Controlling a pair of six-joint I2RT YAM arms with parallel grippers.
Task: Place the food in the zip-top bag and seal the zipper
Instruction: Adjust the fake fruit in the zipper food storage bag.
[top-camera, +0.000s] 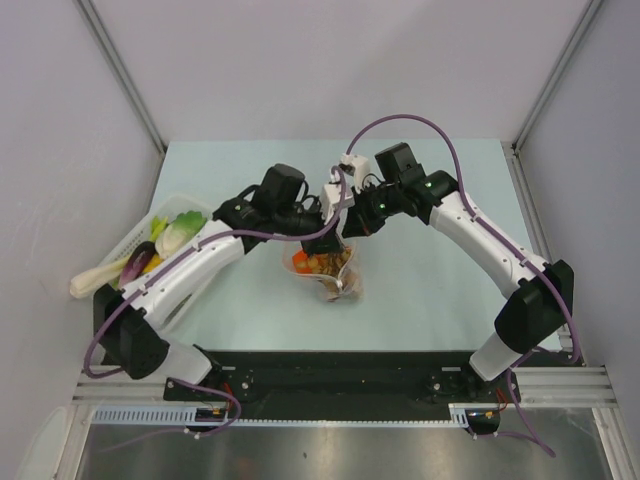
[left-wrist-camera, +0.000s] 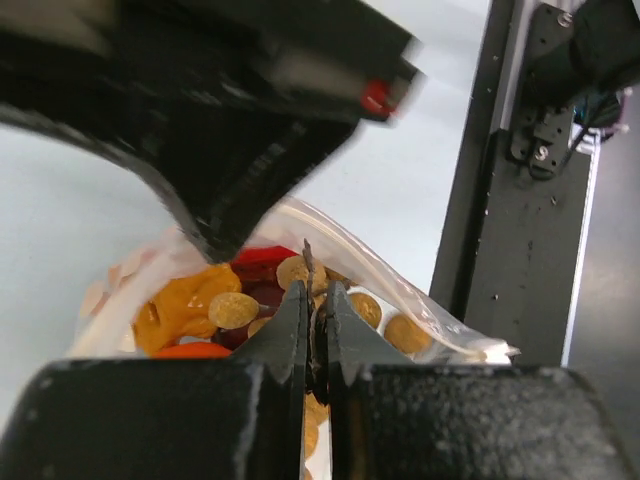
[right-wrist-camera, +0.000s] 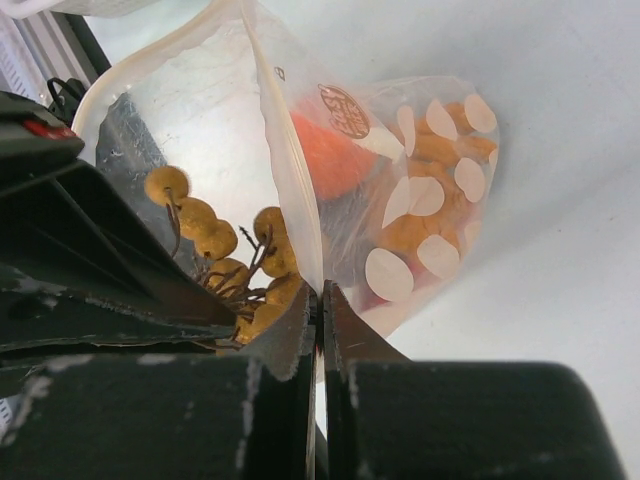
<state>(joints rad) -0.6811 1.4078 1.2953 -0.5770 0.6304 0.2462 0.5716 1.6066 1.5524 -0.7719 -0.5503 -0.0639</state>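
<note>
Two robot arms are meeting over the middle of a pale blue-green tabletop (top-camera: 430, 290), the left one pinching the stem of some tan berries and the right one the top edge of a clear zip-top bag (top-camera: 327, 270) printed with white dots. The left hand (left-wrist-camera: 313, 318) is clamping shut on the berries' brown stem, its two black fingertips pressing together with the stem between them. The right hand (right-wrist-camera: 318, 305) is closing just as tightly on the whitish zipper strip (right-wrist-camera: 285, 160), which is running up and away from its fingertips. The bag's mouth is gaping between the two hands. Toy food (top-camera: 316, 263) is sitting inside the bag: orange and red pieces and a cluster of tan berries (right-wrist-camera: 215, 240). The bag is lying just ahead of the arms' bases, near the tabletop's centre.

At the left edge, a white tray (top-camera: 172, 201) is holding more toy vegetables, a pale one poking out past its rim. Plain grey walls (top-camera: 330, 60) are enclosing the tabletop on three sides, with slim metal posts (top-camera: 120, 70) rising at the back corners. A black base plate (top-camera: 340, 375) is anchoring both arms along the near edge.
</note>
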